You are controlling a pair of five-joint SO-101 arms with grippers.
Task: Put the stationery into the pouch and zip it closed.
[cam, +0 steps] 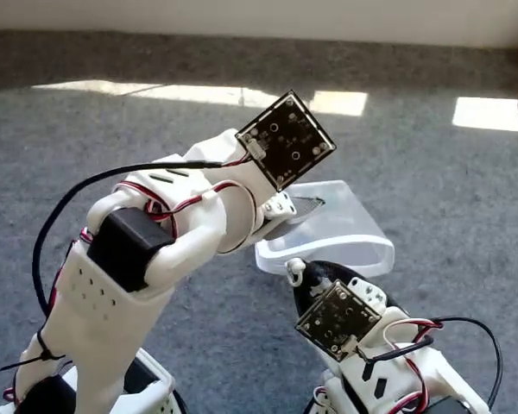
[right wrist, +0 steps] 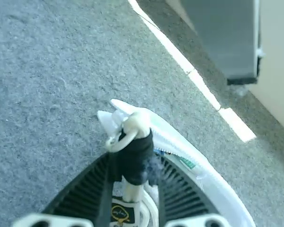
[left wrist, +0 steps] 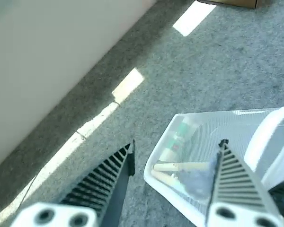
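A translucent white mesh pouch (cam: 350,226) is held up above the grey carpet between the two arms. In the left wrist view the pouch (left wrist: 206,135) holds two cream sticks (left wrist: 180,166) and a green-labelled tube (left wrist: 177,138). My left gripper (left wrist: 177,143) hangs open over the pouch's end, one finger above the mesh and the other above bare carpet; from above the left gripper (cam: 292,210) sits at the pouch's far-left corner. My right gripper (right wrist: 132,163) is shut on a black tab with a white loop (right wrist: 125,135) at the pouch's (right wrist: 184,151) end. The high view shows the right gripper (cam: 304,274) at the pouch's front edge.
Grey carpet (cam: 432,172) surrounds the pouch, with sunlit strips (cam: 198,93) along the far wall. A cardboard box (left wrist: 236,3) sits far off in the left wrist view. The grey shape beyond the pouch in the right wrist view is my left gripper's finger.
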